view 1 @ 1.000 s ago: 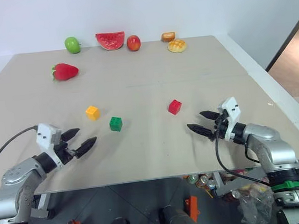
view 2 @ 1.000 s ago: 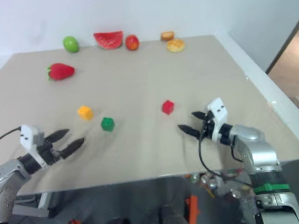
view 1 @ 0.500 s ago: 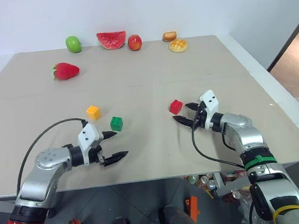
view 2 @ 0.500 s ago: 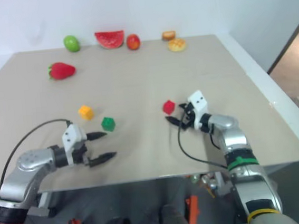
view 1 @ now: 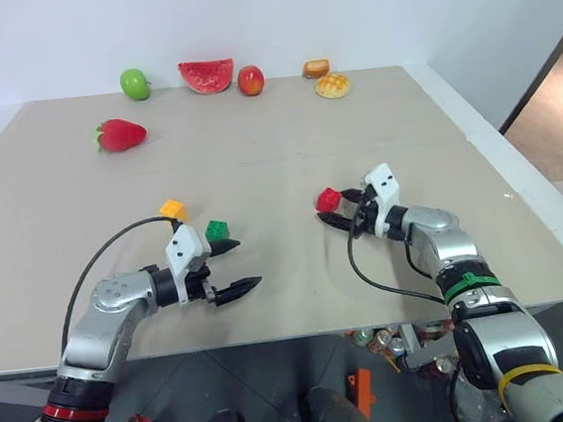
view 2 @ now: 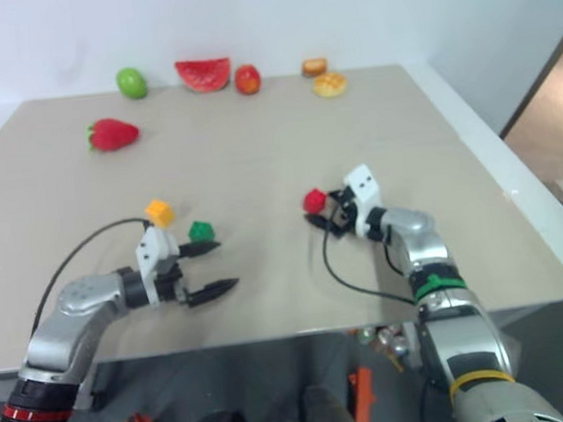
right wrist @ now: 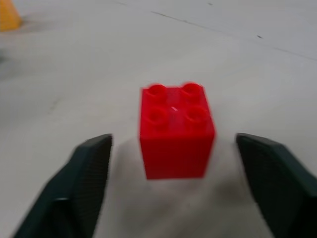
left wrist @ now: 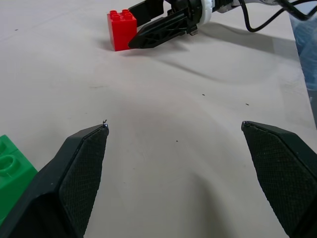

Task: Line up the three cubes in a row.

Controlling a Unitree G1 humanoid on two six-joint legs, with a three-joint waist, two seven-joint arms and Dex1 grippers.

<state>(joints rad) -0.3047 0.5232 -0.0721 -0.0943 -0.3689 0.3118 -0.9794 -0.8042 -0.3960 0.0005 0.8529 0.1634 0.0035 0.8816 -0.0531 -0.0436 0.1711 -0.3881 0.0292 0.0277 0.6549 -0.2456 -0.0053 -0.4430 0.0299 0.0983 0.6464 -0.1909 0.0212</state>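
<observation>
Your right end effector [view 1: 339, 209] open, fingers flanking red cube [view 1: 327, 200], untouched. Your left end effector [view 1: 235, 266] open wide beside green cube [view 1: 217, 230].

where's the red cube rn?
Red cube sits right of table centre, on the table between the right gripper's open fingers, well right of the green cube.

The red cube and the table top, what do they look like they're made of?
Red cube: likely moulded plastic, smooth and slightly glossy, with round studs on top. Table: a matte beige board, perhaps laminate or painted wood; it shows small specks and a faint seam.
</observation>
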